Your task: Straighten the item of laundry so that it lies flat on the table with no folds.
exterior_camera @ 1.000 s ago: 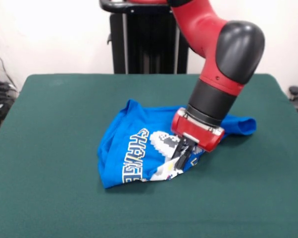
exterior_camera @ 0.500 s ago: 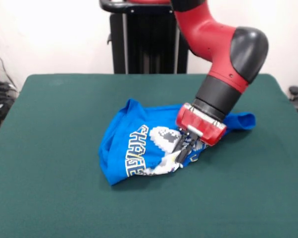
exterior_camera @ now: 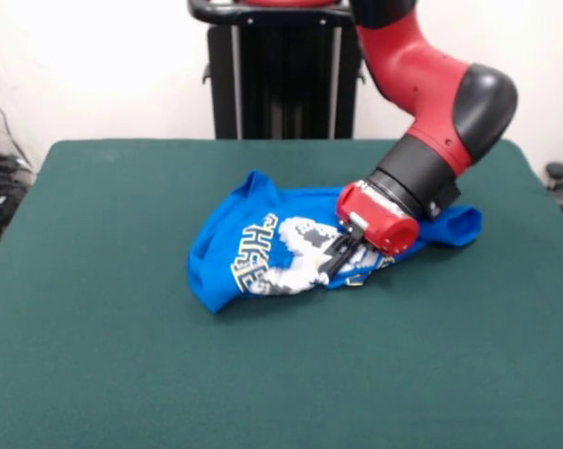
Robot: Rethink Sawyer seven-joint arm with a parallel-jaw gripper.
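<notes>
Near the table's (exterior_camera: 94,374) middle the blue T-shirt (exterior_camera: 235,253) lies bunched, the gripper (exterior_camera: 333,262) clamped on its printed front — best to drag low and steadily outward, I judge, so folds open rather than pile up.

A robotics lab: pedestal-mounted red arm (exterior_camera: 422,84) over a green-felt table (exterior_camera: 94,355).

The red and black arm comes down from the top and bends at a big black elbow. Its red wrist tilts down and to the side — the claw (exterior_camera: 336,259) sits low, its 2 dark tips pinched together.
</notes>
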